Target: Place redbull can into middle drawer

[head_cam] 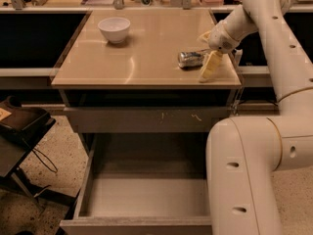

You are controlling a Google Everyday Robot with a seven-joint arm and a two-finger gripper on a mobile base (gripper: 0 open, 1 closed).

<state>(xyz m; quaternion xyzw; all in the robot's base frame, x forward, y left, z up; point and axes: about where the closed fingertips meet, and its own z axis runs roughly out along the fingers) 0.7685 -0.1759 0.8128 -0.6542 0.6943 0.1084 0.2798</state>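
Note:
The redbull can (190, 58) lies on its side on the tan countertop (146, 48), near the right front corner. My gripper (207, 52) reaches down from the right at the can's right end. Its fingers are open, with one yellowish finger (209, 67) in front of the can and the other behind it. The middle drawer (146, 197) is pulled out below, and its smooth grey floor is bare.
A white bowl (114, 29) stands at the counter's back left. The upper drawer front (146, 119), marked with pale scratches, is shut. My arm's large pale links (254, 170) fill the right side beside the open drawer. A dark stand (19, 131) is at the left.

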